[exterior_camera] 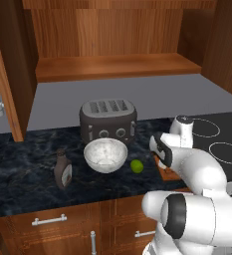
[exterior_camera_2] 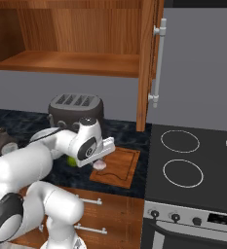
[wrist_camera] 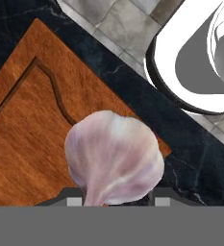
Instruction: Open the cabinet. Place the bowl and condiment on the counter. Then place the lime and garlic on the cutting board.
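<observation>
The garlic, a pale pink-white bulb, sits between my gripper's fingers, which are shut on it. It hangs over the near left edge of the cutting board, as the right base view shows with the garlic under the gripper by the board. The cabinet is open and its shelf is bare. On the counter stand the marbled bowl and the brown condiment bottle. The lime lies right of the bowl, off the board.
A dark toaster stands behind the bowl. The open cabinet door with its silver handle hangs above the board's far side. The black stovetop lies right of the board. Drawers run under the counter edge.
</observation>
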Controlling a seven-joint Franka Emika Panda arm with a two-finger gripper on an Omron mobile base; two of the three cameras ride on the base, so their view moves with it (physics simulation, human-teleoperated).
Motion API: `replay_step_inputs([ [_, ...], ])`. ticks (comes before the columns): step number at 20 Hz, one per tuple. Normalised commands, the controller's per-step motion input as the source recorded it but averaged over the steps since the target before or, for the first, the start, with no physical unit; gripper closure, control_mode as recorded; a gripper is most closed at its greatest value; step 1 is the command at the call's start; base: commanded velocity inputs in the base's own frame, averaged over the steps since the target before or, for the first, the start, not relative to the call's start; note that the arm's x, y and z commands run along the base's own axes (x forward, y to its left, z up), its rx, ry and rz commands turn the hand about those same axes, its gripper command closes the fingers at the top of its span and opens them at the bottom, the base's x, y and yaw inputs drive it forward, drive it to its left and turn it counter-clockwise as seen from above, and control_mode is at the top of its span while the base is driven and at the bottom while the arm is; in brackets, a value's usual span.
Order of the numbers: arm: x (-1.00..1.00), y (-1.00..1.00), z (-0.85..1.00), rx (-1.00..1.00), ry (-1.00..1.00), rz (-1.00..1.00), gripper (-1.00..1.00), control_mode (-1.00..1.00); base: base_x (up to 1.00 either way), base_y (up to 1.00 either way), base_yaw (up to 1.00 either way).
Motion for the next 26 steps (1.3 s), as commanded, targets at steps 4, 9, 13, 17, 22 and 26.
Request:
replay_step_inputs([
  [4, 0.15, -0.13, -0.11, 0.00, 0.00, -0.01, 1.00, -1.00, 0.00, 0.00, 0.00],
  [9, 0.17, -0.05, -0.15, 0.00, 0.00, -0.01, 1.00, -1.00, 0.00, 0.00, 0.00],
  [13, 0.13, 0.00, -0.09, 0.00, 0.00, 0.00, 1.00, -1.00, 0.00, 0.00, 0.00],
  [17, 0.13, 0.00, -0.06, 0.00, 0.00, 0.00, -1.00, -1.00, 0.00, 0.00, 0.00],
  [22, 0.10, 0.00, -0.04, 0.00, 0.00, 0.00, -1.00, -1.00, 0.00, 0.00, 0.00],
  [26, 0.04, 0.00, 0.00, 0.00, 0.00, 0.00, -1.00, -1.00, 0.00, 0.00, 0.00],
])
